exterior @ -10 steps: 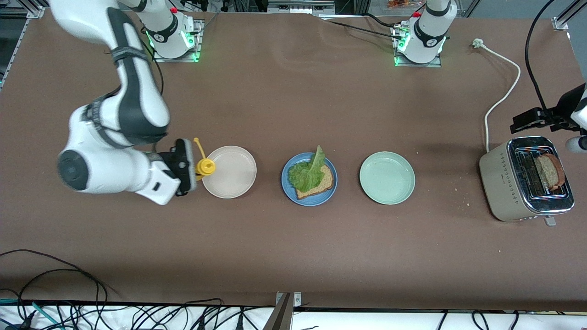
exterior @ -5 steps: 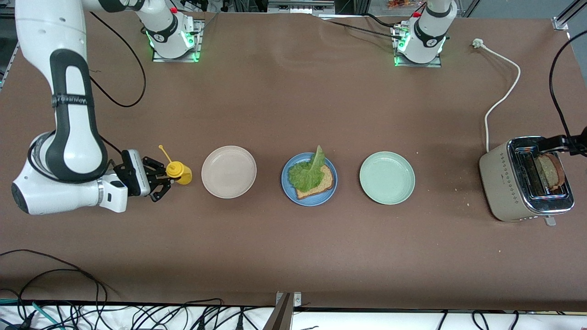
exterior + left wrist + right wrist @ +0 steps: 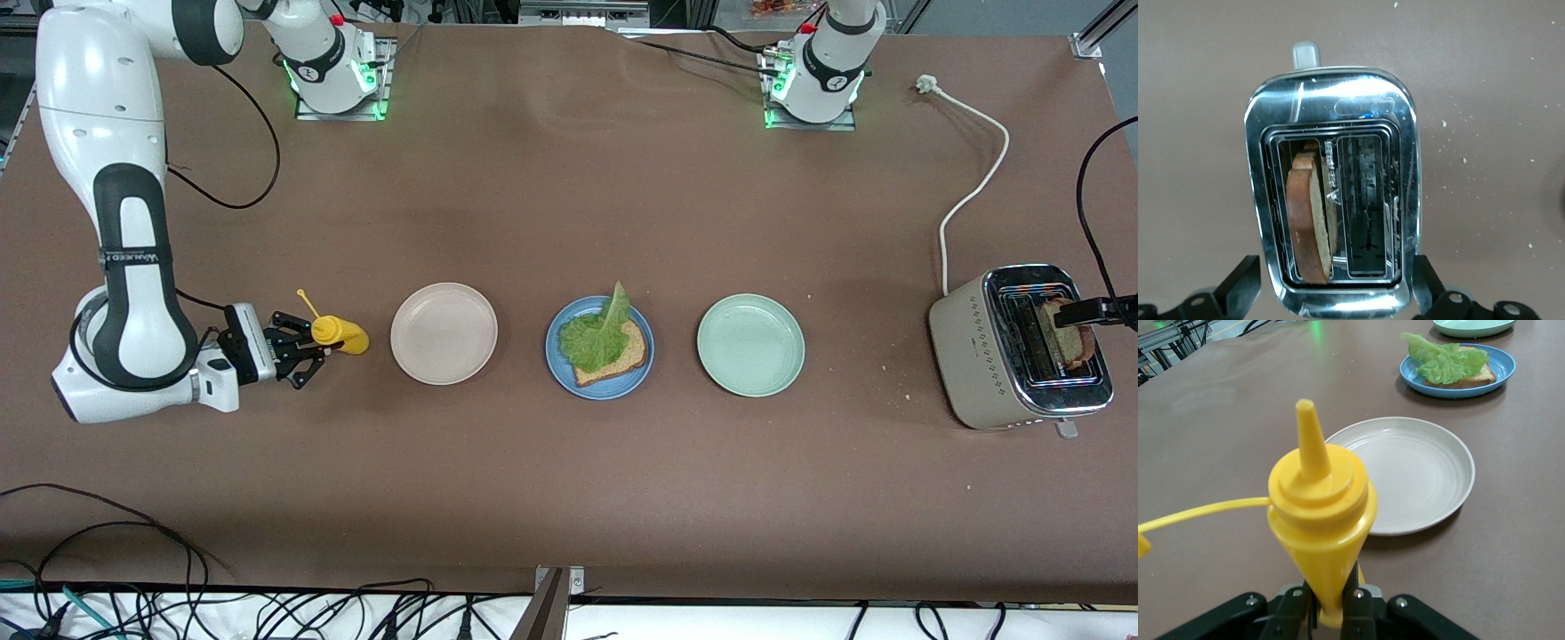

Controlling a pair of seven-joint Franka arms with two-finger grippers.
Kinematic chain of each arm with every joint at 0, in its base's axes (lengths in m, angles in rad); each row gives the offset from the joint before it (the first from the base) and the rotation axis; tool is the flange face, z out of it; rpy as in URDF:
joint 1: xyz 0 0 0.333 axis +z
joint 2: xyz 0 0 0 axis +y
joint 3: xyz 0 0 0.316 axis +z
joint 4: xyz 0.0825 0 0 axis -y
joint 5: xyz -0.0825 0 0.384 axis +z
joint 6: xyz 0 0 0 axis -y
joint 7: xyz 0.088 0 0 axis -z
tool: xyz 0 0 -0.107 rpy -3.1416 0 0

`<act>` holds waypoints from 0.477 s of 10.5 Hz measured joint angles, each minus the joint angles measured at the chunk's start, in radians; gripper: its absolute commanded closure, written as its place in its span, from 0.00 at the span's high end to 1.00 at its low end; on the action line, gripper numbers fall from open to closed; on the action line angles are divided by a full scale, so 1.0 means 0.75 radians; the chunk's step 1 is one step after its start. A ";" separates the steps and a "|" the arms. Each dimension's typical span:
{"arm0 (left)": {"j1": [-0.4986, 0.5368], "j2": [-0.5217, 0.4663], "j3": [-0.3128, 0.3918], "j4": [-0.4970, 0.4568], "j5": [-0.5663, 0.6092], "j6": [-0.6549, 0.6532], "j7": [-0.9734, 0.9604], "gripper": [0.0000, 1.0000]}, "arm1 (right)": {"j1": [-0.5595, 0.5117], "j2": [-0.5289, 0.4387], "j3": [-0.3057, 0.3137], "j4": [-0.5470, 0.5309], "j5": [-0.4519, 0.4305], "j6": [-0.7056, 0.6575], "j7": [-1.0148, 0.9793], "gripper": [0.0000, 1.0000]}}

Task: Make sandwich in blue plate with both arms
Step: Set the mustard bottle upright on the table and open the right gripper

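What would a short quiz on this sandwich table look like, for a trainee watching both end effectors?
1. True or false: the blue plate holds one bread slice with a lettuce leaf on it.
2. What does the right end effector grip?
A. the yellow squeeze bottle
B. a fork
C. a cup
3. Fill in: the left end effector, open, is over the ____, where a second bread slice stands in a slot.

Key: 1 true; 2 A; 3 toaster.

Lettuce [image 3: 597, 335] on bread [image 3: 615, 357] in plate [image 3: 560, 373], between two plates [image 3: 444, 333] [image 3: 750, 345], slice [image 3: 1310, 217] in toaster [image 3: 978, 356].
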 measured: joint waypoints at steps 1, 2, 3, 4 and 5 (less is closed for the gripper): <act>0.000 0.016 0.000 0.001 0.013 0.017 -0.001 1.00 | -0.015 0.020 0.001 -0.002 0.005 -0.008 -0.017 0.16; 0.002 0.030 0.000 0.002 0.021 0.024 -0.002 1.00 | -0.027 0.040 0.001 -0.003 0.008 -0.013 -0.021 0.16; 0.008 0.044 0.001 0.002 0.023 0.033 -0.002 1.00 | -0.036 0.058 0.001 -0.003 0.012 -0.025 -0.022 0.17; 0.018 0.057 0.002 0.003 0.024 0.056 -0.002 1.00 | -0.044 0.073 0.001 -0.003 0.018 -0.047 -0.024 0.29; 0.030 0.068 0.004 0.005 0.025 0.072 -0.002 1.00 | -0.051 0.078 0.002 -0.003 0.026 -0.063 -0.024 0.78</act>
